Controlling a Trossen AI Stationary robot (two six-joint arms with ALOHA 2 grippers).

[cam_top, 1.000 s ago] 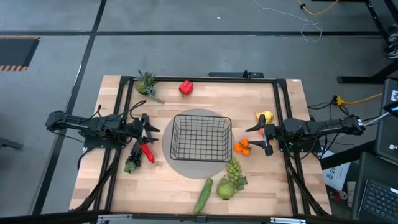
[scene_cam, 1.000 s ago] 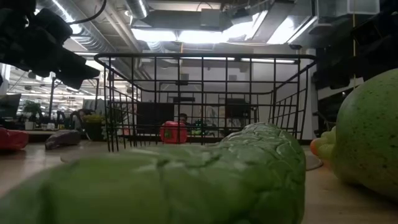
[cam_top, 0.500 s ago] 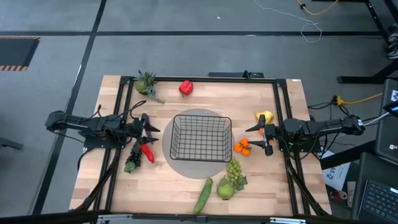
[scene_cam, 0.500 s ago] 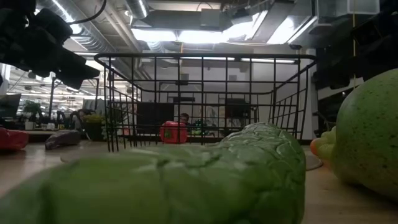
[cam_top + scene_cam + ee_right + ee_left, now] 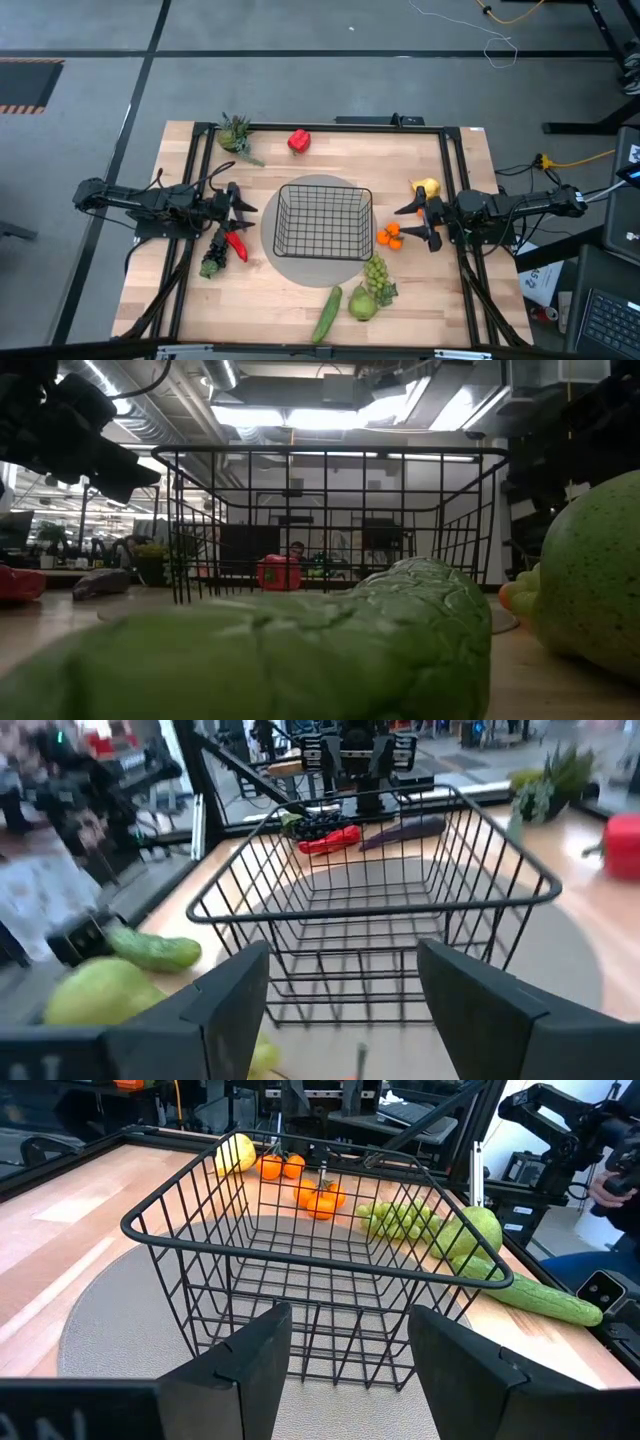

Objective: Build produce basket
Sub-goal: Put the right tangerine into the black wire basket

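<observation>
The black wire basket (image 5: pixel 322 220) stands on a round grey mat (image 5: pixel 285 262) at mid table. It also shows in the left wrist view (image 5: pixel 310 1270) and the right wrist view (image 5: pixel 380 910). My left gripper (image 5: pixel 243 205) is open and empty just left of the basket. My right gripper (image 5: pixel 403 219) is open and empty just right of it, between the yellow fruit (image 5: pixel 425 187) and the oranges (image 5: pixel 390 236). Green grapes (image 5: pixel 377 272), a pear (image 5: pixel 362 303) and a cucumber (image 5: pixel 327 313) lie on the table near the front edge. A red chilli (image 5: pixel 236 245) lies by my left gripper.
A red pepper (image 5: pixel 298 141) and a leafy green piece (image 5: pixel 236 135) lie near the far edge. A dark bunch (image 5: pixel 211 264) lies beside the chilli. A black frame rail (image 5: pixel 455 180) runs along the table's sides. In the low view the cucumber (image 5: pixel 300 650) fills the foreground.
My right gripper has shifted slightly beside the oranges. It stays open and holds nothing. The basket and the produce have not moved.
</observation>
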